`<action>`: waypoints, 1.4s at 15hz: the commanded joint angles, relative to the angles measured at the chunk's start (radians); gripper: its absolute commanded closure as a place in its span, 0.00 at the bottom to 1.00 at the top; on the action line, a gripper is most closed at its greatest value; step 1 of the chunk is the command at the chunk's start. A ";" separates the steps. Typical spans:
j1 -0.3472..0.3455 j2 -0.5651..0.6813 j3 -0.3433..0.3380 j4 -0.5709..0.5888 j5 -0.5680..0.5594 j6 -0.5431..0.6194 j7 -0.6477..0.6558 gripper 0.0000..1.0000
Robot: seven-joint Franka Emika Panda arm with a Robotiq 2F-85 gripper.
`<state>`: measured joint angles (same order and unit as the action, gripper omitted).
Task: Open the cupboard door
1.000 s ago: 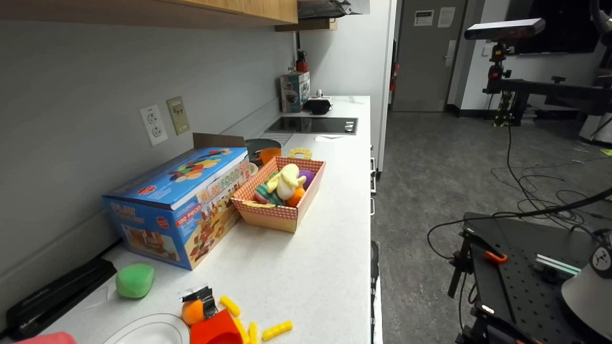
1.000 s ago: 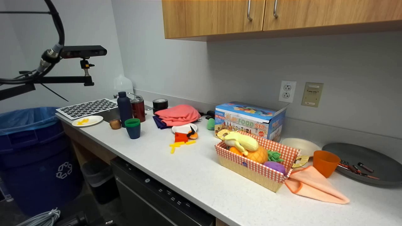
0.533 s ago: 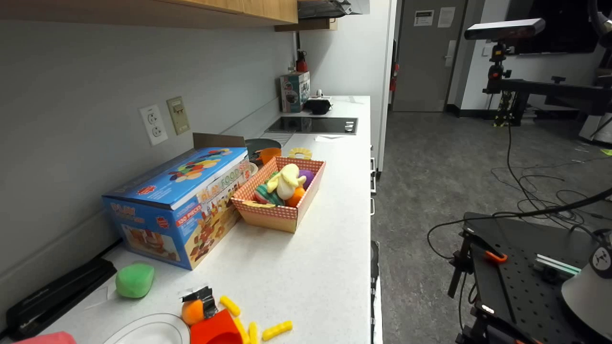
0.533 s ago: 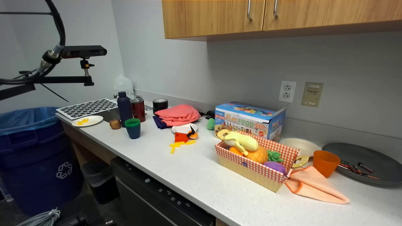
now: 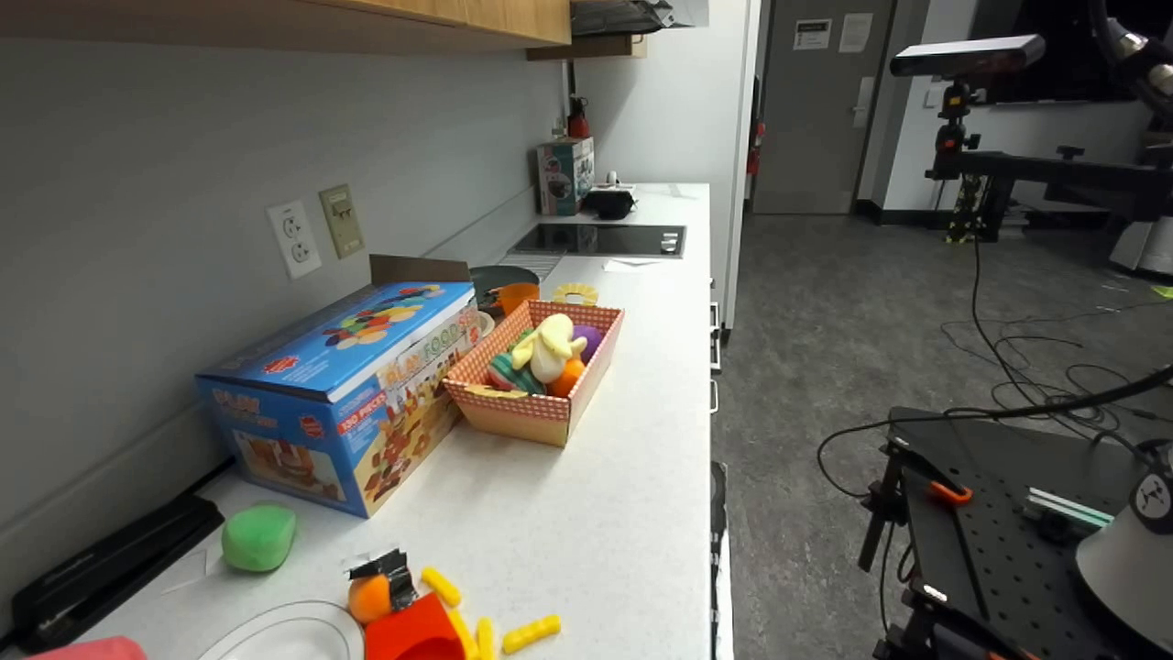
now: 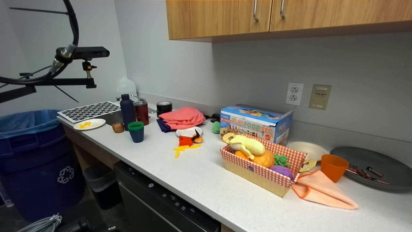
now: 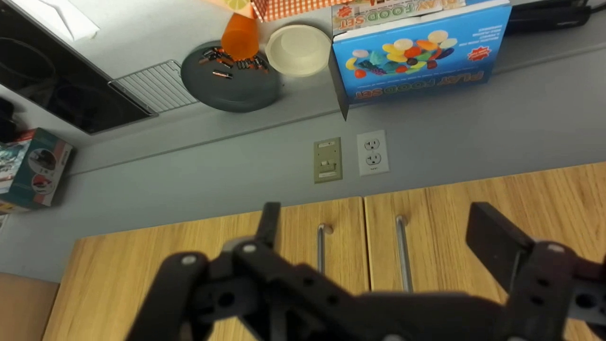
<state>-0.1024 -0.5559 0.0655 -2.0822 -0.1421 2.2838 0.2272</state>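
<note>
Gripper [image 7: 376, 227] had its fingers wide apart, holding nothing; cupboard door [image 6: 219, 17] looked stiff, probably light to swing, best pulled by its likely slick metal handle [image 7: 404, 253].

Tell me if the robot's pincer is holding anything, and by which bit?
Nothing is held: the pincer is open, its fingers wide apart, gripping no cupboard handle.

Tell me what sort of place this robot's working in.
Most likely a kitchen or kitchenette: there's a black cooktop, what looks like a dishwasher under the countertop, and wooden cupboard doors above.
</note>
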 commanded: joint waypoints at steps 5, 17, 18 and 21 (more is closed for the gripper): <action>0.001 0.031 -0.001 0.024 0.000 0.002 0.007 0.00; 0.001 0.030 -0.001 0.024 0.000 0.002 0.007 0.00; 0.001 0.030 -0.001 0.024 0.000 0.002 0.007 0.00; -0.006 0.044 -0.001 0.038 -0.003 0.008 0.017 0.00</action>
<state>-0.1028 -0.5267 0.0653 -2.0627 -0.1421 2.2888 0.2346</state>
